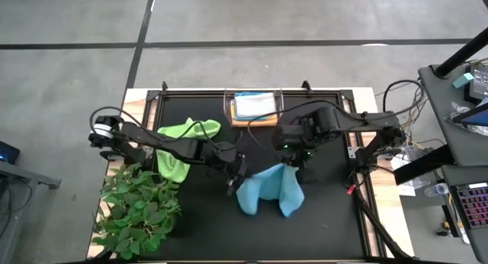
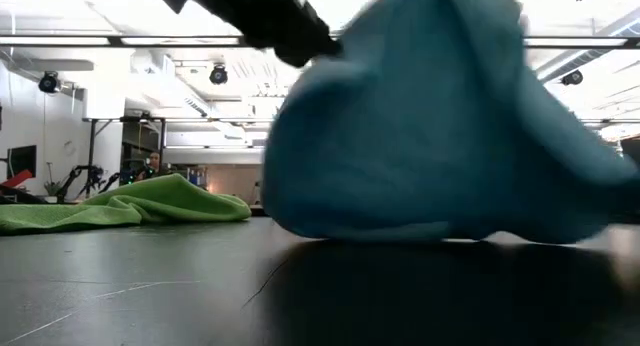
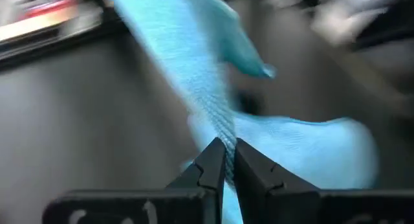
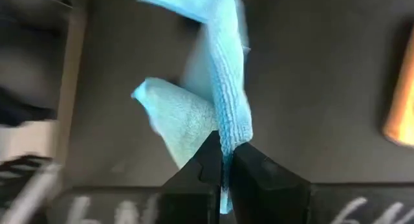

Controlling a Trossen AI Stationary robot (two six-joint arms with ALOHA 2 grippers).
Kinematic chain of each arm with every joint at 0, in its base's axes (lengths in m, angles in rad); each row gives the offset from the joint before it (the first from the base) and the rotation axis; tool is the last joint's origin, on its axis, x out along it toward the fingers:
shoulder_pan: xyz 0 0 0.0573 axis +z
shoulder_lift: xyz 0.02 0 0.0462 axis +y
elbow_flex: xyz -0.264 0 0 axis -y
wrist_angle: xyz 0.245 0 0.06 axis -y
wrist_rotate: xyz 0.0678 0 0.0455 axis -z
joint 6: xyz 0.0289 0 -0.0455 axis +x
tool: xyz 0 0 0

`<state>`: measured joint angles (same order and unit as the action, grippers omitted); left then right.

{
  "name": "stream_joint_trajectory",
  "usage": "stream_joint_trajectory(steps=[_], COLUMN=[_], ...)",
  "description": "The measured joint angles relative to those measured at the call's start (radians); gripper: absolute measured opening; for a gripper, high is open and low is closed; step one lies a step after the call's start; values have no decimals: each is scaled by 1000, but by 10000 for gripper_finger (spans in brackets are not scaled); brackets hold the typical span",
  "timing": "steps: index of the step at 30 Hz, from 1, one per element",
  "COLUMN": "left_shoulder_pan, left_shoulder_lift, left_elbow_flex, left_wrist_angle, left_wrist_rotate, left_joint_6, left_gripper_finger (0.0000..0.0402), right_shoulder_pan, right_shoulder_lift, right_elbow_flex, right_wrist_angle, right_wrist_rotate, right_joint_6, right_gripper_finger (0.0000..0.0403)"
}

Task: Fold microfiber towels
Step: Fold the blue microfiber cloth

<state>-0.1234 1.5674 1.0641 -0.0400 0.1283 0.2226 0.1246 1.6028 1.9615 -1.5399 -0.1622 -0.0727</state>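
A light blue towel (image 1: 268, 189) hangs bunched over the middle of the black table (image 1: 320, 233), its lower part just above the table. My left gripper (image 1: 238, 178) is shut on its left end, my right gripper (image 1: 289, 163) on its far top edge. A lime green towel (image 1: 181, 146) lies crumpled on the table at the left. Folded towels, a pale one (image 1: 254, 104) on a yellow-orange one (image 1: 263, 121), sit in a clear bin at the far edge. My left gripper pinches an edge of the light blue towel (image 3: 220, 136) between its two fingertips. The cloth runs away from the fingers in a drawn band, and the rest hangs above the table. My right gripper pinches a folded edge of the same towel (image 4: 234, 130) between its two fingertips from above. The cloth hangs below the fingers, and its lower part hangs clear of the table.
A leafy green plant (image 1: 139, 207) stands at the near left corner. The clear bin (image 1: 229, 111) stands at the middle of the far edge. Cables and equipment (image 1: 427, 165) lie beyond the table's right edge.
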Motion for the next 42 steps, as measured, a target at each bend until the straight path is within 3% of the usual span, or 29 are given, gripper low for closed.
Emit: stream_joint_trajectory(steps=[4,6,14,18,22,27,32,42], left_shoulder_pan=[11,19,66,97,121,124,108,28], left_shoulder_lift=[16,23,94,137,149,135,120,51], left_elbow_flex=[-11,-23,-46,-46,-46,-46,-44,-43], left_wrist_angle=[7,8,3,-3,-13,-13,-14,-30], left_wrist_rotate=[-347,-449,-463,-466,-494,-607,-609,-601], left_joint_6=[-55,-59,-48,2,31,78,91,-19], left_gripper_finger=[13,13,13,21,55,120,178,200], right_shoulder_pan=[-43,-69,-159,-218,-289,-377,-421,-433], right_shoulder_lift=[-2,-6,-5,-4,-4,-10,-9,-9], right_elbow_flex=[-122,-201,-477,-539,-585,-621,-667,-723], right_wrist_angle=[31,83,302,352,372,429,479,563], right_wrist_rotate=[51,53,51,51,61,61,61,58], right_joint_6=[-10,-10,-78,-111,-125,-79,-55,-68], right_gripper_finger=[9,9,9,9,9,9,9,9])
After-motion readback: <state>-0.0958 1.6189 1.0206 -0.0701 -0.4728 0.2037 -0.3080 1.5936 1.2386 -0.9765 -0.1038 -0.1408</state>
